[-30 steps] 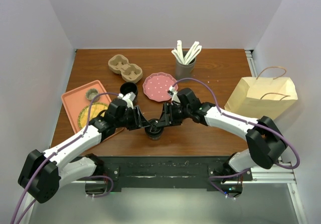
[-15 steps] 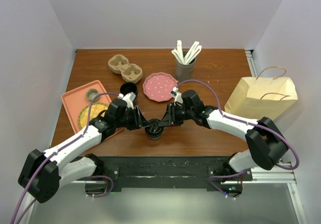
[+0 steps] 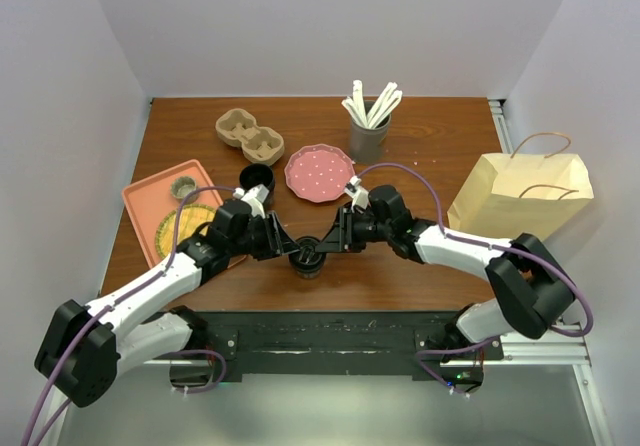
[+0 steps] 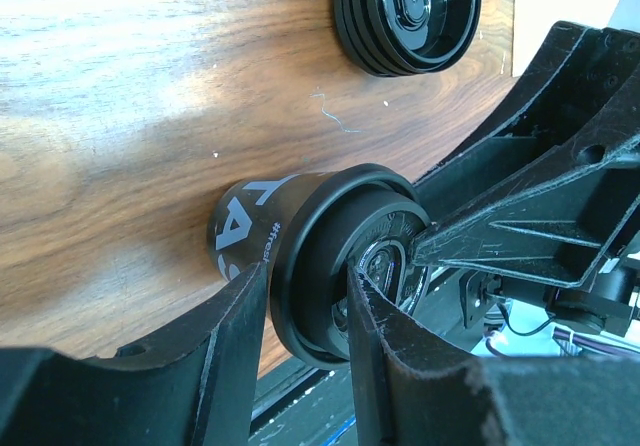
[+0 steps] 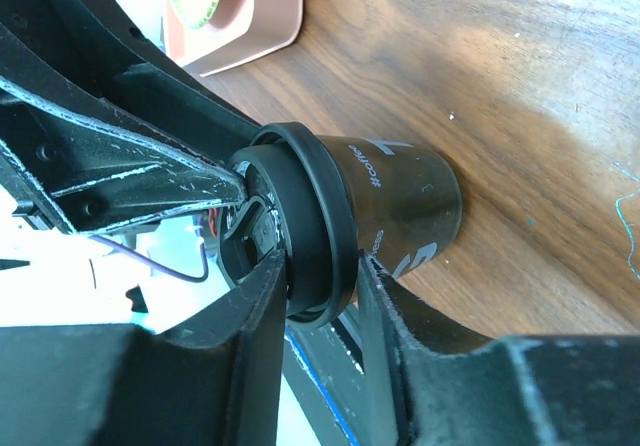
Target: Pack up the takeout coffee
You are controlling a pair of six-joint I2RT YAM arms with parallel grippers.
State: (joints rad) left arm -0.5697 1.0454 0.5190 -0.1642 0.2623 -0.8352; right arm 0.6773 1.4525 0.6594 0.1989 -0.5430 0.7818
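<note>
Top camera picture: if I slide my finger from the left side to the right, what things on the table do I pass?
Orange tray → cardboard cup carrier → pink plate → grey cup of stirrers → paper bag.

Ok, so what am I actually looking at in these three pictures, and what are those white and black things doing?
Those are two robot arms bolted at the near edge of a wooden table. The wide picture comes from a fixed camera above and behind them; the two close-ups come from a camera on each wrist, looking along that arm's own claw. The left claw and right claw meet at a black coffee cup, each pinching the rim of its lid. Around them are a cardboard cup carrier, a dotted pink plate, a grey pot of white sticks, spare black lids, a pink tray and a paper bag.
</note>
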